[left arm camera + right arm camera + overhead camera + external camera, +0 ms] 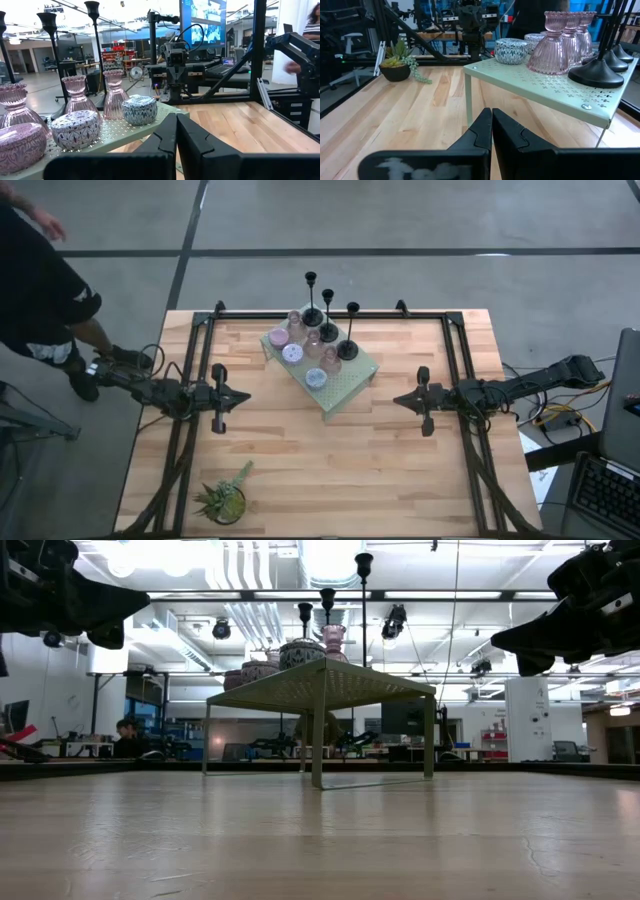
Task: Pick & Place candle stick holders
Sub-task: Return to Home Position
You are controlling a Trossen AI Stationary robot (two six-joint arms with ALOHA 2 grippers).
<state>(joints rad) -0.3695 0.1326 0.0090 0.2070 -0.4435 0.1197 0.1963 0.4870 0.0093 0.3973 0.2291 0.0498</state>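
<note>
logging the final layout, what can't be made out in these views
Low view: stand seen edge-on; its rim hides the bases of the candle tins.
Right wrist view: top edge cuts off the stems of the black holders.
Left wrist view: pink holders partly hide the black holders' bases.

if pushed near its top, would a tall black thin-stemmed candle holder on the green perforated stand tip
Probably: the tall black candle holder has a long thin stem over a small round base. Falling, it could strike the ribbed pink glass holders beside it, which look fragile.
</note>
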